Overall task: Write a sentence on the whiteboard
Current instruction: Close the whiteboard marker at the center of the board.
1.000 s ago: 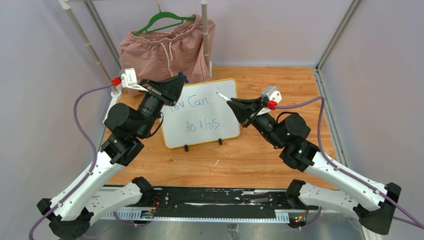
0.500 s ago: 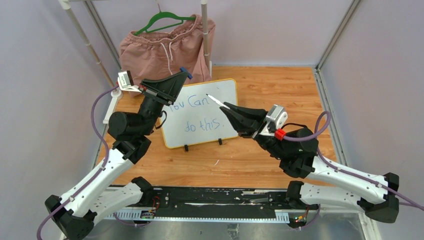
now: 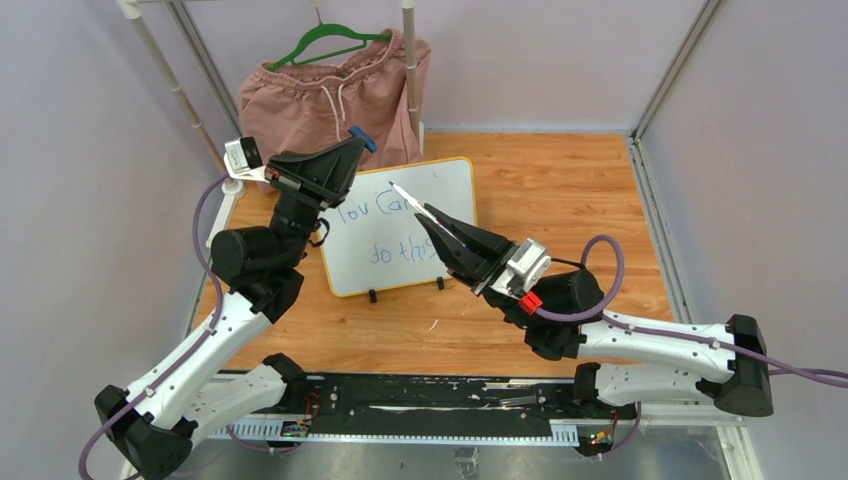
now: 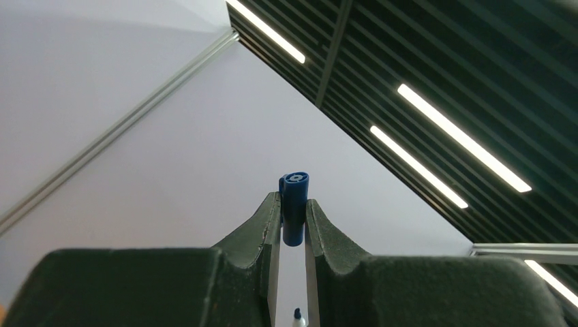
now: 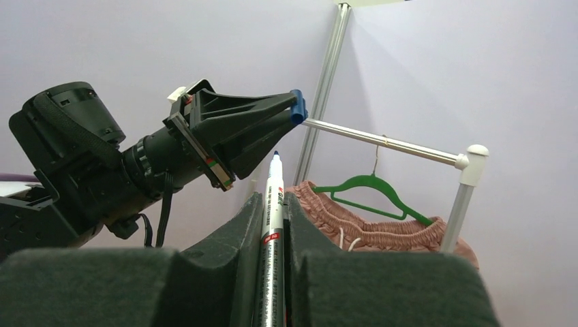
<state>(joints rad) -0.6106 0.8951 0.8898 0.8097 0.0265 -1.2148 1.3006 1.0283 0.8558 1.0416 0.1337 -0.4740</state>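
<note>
Whiteboard (image 3: pixel 452 190): stands propped on two small black feet at the middle of the wooden counter (image 3: pixel 560 190), its face tilted towards the arms.
Sentence (image 3: pixel 392 250): blue handwriting in two lines, "You Can" above "do this"; both line ends are hidden behind the right arm.
Right tool (image 5: pixel 272 201): clamped on a marker (image 5: pixel 271 231), nib uncovered and pointing up and away, raised clear of the board.
Left tool (image 4: pixel 293 212): clamped on a blue cap (image 4: pixel 294 197), held in the air above the board's upper left corner.
Cap and nib: in the right wrist view the cap sits just above and to the right of the nib, near but apart.
Backdrop: pink shorts (image 3: pixel 330 100) on a green hanger (image 3: pixel 335 42), hung from a rail behind the board.
Progress: the writing appears finished, since the lettering reads as a whole phrase and the nib is off the surface.
Remaining: probably only recapping, which needs nib and cap mouth brought into line, and then setting the marker down.
</note>
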